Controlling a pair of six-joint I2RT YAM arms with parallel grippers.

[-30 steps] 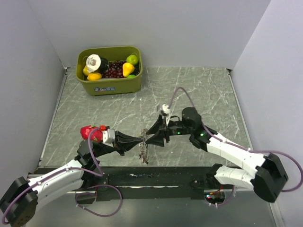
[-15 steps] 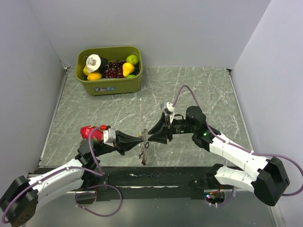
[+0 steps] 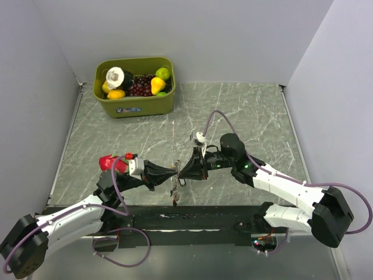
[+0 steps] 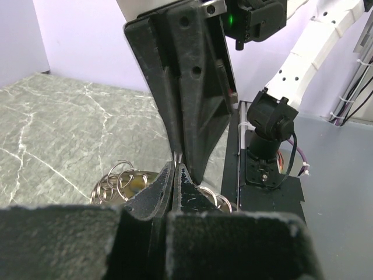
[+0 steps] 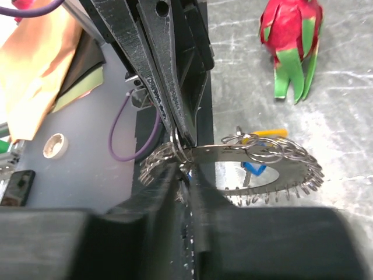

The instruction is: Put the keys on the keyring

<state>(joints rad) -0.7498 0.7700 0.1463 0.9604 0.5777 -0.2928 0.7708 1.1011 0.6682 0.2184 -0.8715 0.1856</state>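
Between the tips of the two end effectors, which meet nose to nose well above the grey marbled counter (image 3: 245,111), hangs the thin grey metal keyring (image 5: 227,154). It is a flat toothed loop strung with small split rings. The left end effector (image 3: 173,173) has its black fingers pressed together on one edge of the loop. The right end effector (image 3: 183,172) faces it with its fingers drawn just as narrow, gripping the same edge just beside the left one's tips. The rest of the loop sags away from both pairs of tips towards the counter. A yellow-headed key (image 5: 271,133) and a blue-headed key (image 5: 254,170) show through the cluster of rings on the far side of the loop from the tips. Other keys cannot be made out. A red and green toy dragon fruit (image 5: 290,41) lies by the left arm's wrist. An olive-green plastic bin (image 3: 135,104) of toy fruit stands far beyond both.
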